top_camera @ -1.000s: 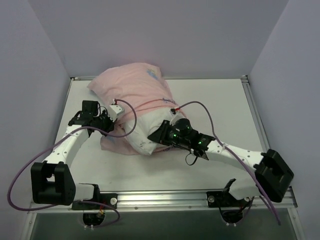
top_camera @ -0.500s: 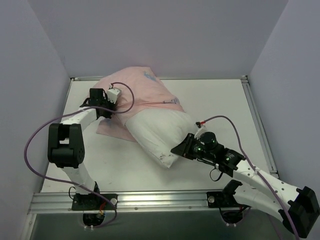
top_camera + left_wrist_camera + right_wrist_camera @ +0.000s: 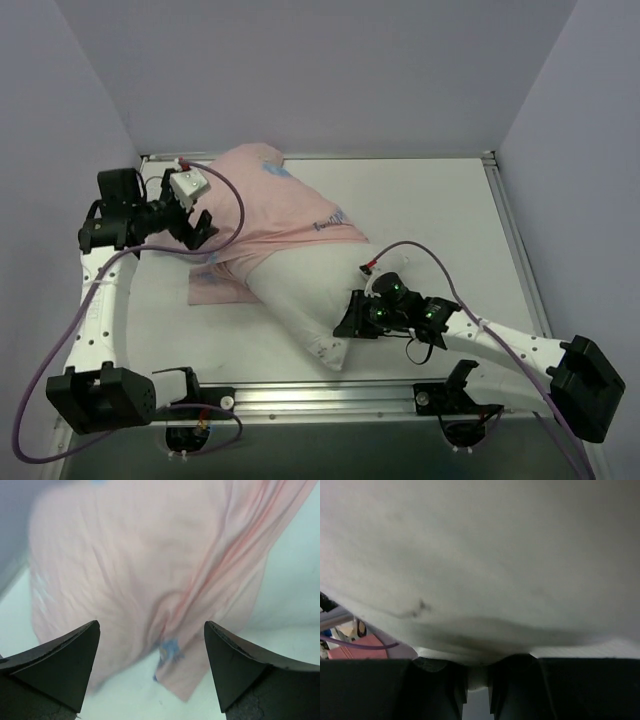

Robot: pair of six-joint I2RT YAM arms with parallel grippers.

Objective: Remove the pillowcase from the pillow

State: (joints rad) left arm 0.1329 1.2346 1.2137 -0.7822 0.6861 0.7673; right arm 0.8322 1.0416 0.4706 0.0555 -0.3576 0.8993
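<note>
The pillowcase (image 3: pixel 270 200) lies pink side out at the back left of the table, still over the far end of the pillow. The white pillow (image 3: pixel 300 290) sticks out of it toward the near edge. My left gripper (image 3: pixel 205 228) hovers open over the left part of the pillowcase, holding nothing. In the left wrist view the pink pillowcase (image 3: pixel 150 555) lies below the wide-apart fingers (image 3: pixel 65 665), with a blue patch showing at its hem. My right gripper (image 3: pixel 350 320) is shut on the pillow's near right edge. In the right wrist view the pillow (image 3: pixel 480 555) fills the frame, with white fabric pinched in the right gripper (image 3: pixel 477 687).
The white table (image 3: pixel 440 210) is boxed in by grey walls at the left, back and right. An aluminium rail (image 3: pixel 320 398) runs along the near edge. Purple cables (image 3: pixel 235 205) loop over both arms, one across the pillowcase.
My left gripper let go of the pillowcase, opened wide and rose. My right gripper dragged the pillow nearer, so more white pillow shows outside the case.
</note>
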